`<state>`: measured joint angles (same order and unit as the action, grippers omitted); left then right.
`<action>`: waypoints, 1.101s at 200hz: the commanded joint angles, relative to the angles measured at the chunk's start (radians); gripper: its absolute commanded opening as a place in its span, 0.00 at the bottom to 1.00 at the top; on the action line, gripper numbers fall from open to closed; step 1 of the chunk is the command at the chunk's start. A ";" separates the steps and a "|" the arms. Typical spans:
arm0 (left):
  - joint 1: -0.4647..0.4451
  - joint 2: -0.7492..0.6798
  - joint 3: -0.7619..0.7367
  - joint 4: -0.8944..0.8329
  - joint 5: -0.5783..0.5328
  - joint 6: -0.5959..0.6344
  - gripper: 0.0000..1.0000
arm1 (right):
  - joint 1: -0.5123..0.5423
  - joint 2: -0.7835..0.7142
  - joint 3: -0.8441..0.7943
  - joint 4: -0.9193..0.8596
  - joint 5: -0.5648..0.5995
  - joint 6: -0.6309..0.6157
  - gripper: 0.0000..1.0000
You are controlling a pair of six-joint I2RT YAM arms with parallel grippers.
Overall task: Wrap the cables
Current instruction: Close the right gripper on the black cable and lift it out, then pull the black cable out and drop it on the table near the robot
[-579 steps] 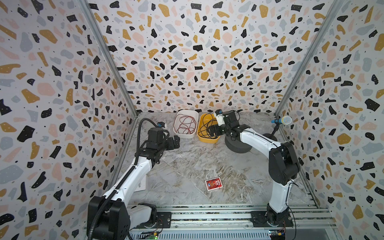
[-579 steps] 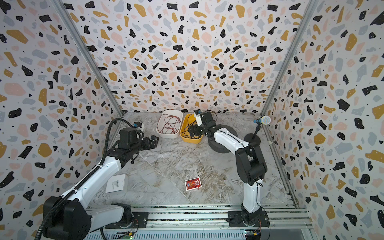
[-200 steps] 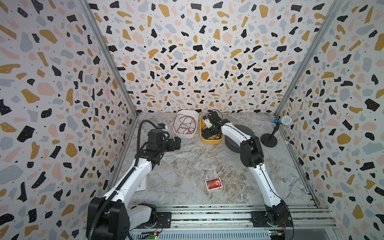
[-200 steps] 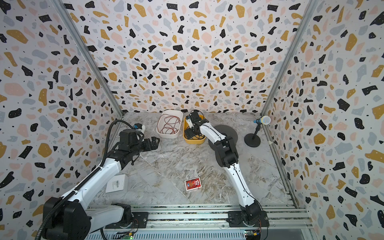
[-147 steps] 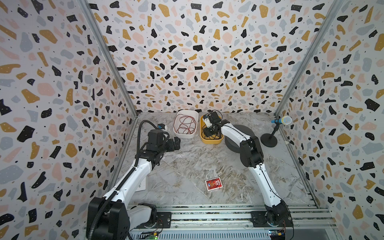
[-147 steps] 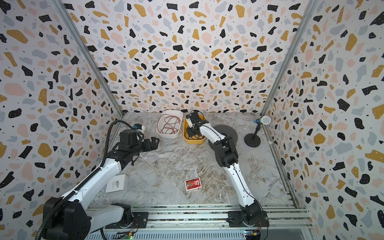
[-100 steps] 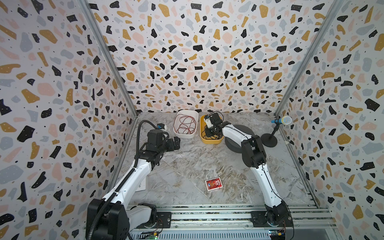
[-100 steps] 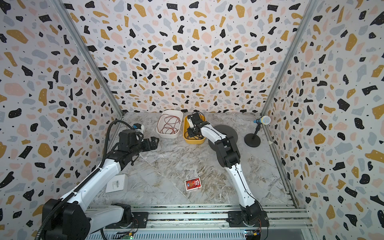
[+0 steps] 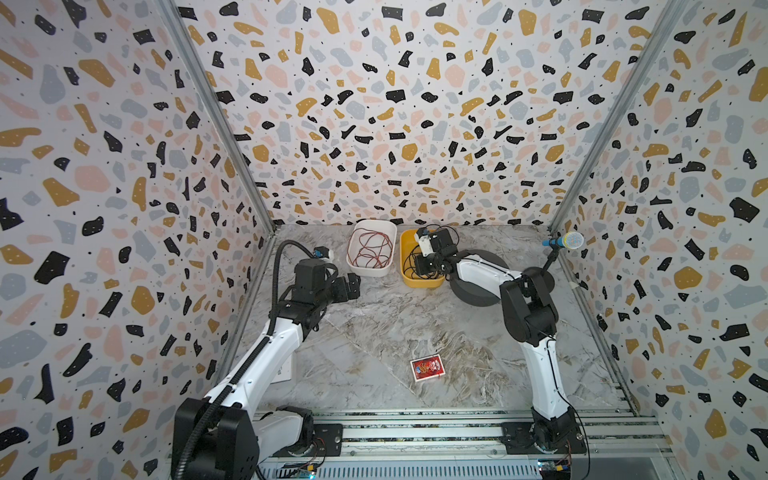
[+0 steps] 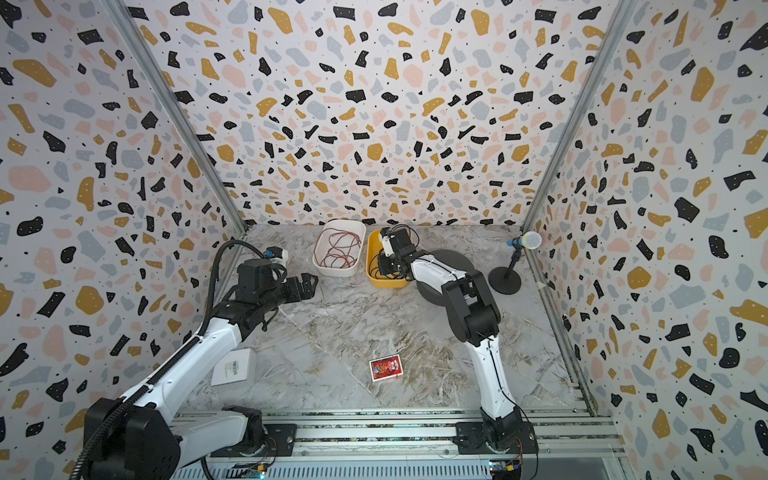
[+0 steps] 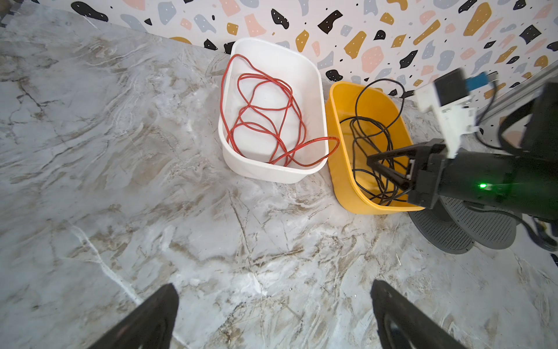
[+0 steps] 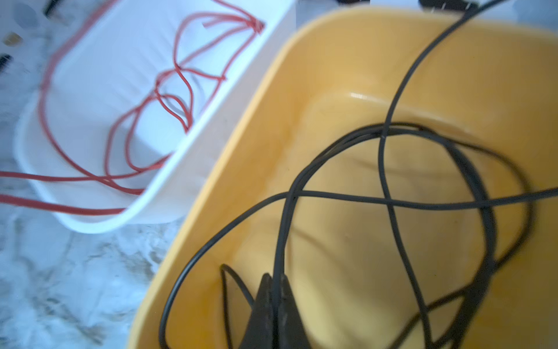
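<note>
Since the black cord (image 12: 388, 201) lies as a loose tangle inside the yellow tub (image 12: 256, 136), we judge the step in hand to be the first pick: drawing a strand out so that winding can begin. The right gripper (image 12: 273, 281) is down in the tub with its jaws pressed together. In the right wrist view a strand runs straight into the closed tips, so we read it as pinched on the cord.

To do this well, we would lift slowly and straight up, watching that only one strand comes. We would also check that the tub does not tip or ride up with the tangle, since a loop snagged on the rim could drag it.

The cord has no single axis: its loops stretch mostly along the tub's length, towards the back wall, and one loop arches above the far rim. We see no free end.

Just beside stands the white tub (image 11: 271, 173) with the red wire (image 11: 259, 114), which we leave alone. The left gripper (image 11: 271, 287) hovers over the marble table (image 11: 120, 181), jaws wide and empty, well placed to steady the tub.
</note>
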<state>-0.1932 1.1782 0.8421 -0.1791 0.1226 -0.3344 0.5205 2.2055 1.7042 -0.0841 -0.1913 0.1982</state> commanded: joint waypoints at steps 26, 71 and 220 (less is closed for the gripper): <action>-0.006 -0.013 -0.006 0.026 -0.007 -0.008 1.00 | -0.008 -0.175 -0.076 0.177 -0.075 0.046 0.00; -0.006 -0.025 -0.007 0.026 -0.008 -0.008 1.00 | 0.000 -0.327 -0.191 0.240 -0.134 0.073 0.00; -0.005 -0.258 -0.073 -0.058 0.091 -0.103 1.00 | 0.209 -0.832 -0.279 0.049 -0.163 0.102 0.00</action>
<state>-0.1932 0.9752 0.7925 -0.2192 0.1936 -0.4232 0.6846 1.4696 1.4265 -0.0059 -0.3267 0.2558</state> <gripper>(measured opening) 0.996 0.052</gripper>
